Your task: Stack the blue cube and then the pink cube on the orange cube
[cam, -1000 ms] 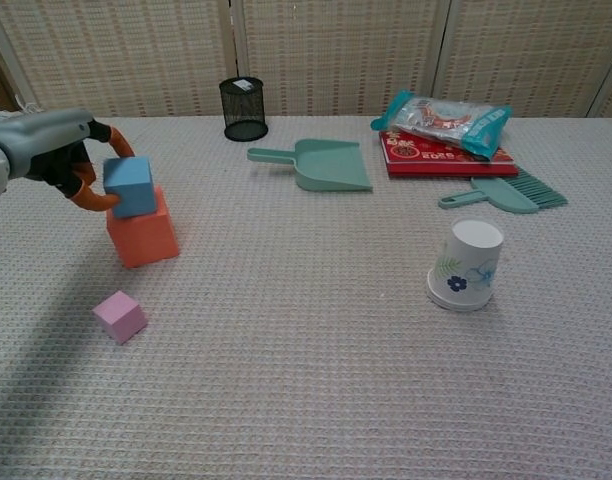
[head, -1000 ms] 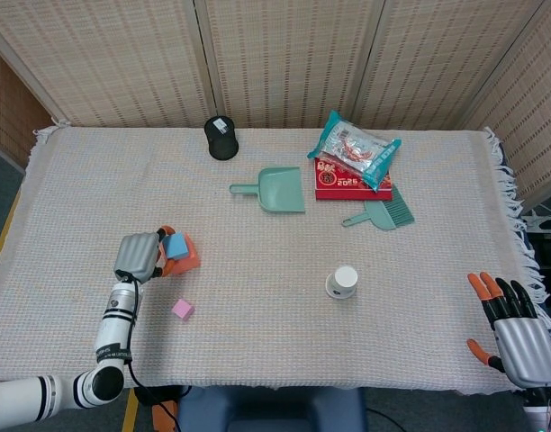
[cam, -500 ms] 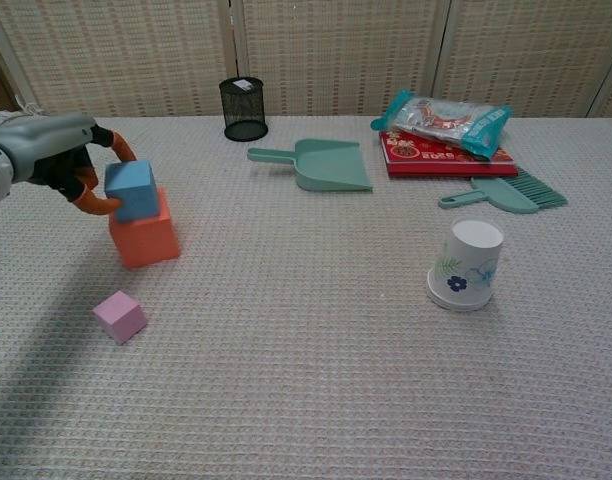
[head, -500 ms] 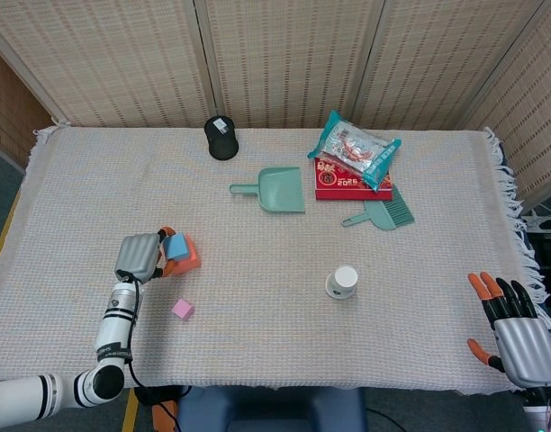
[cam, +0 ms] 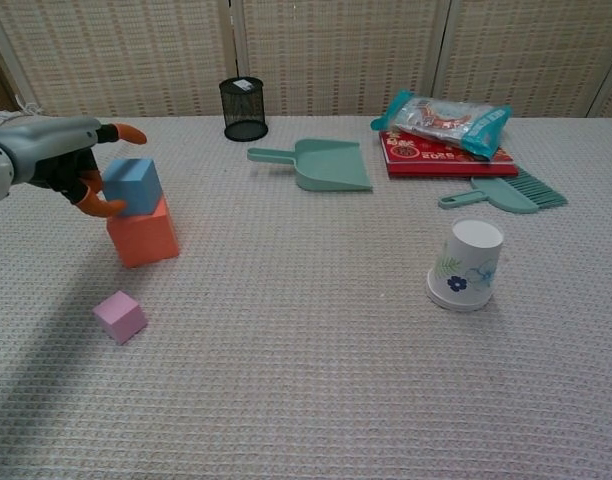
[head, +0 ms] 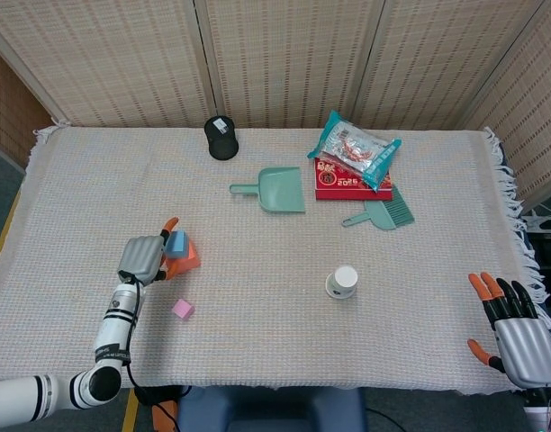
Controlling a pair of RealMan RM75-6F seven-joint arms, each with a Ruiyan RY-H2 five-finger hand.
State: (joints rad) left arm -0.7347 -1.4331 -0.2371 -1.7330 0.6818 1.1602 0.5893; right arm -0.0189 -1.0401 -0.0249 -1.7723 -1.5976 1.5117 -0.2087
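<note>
Behind woven tablecloth (head: 257, 261), wicker screens (head: 284, 58)

The left hand (cam: 61, 160) lets go of the blue cube (cam: 132, 187); its fingers spread apart, and the cube now sits free on the orange cube (cam: 143, 234).

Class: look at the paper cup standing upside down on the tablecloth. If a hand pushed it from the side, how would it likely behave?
The paper cup looks thin-walled and empty, so it is probably very light and would slide or tip easily. It stands flat on its rim on the woven tablecloth, but a nudge might topple it. Once down, its tapered shape would likely roll in a curve.
</note>
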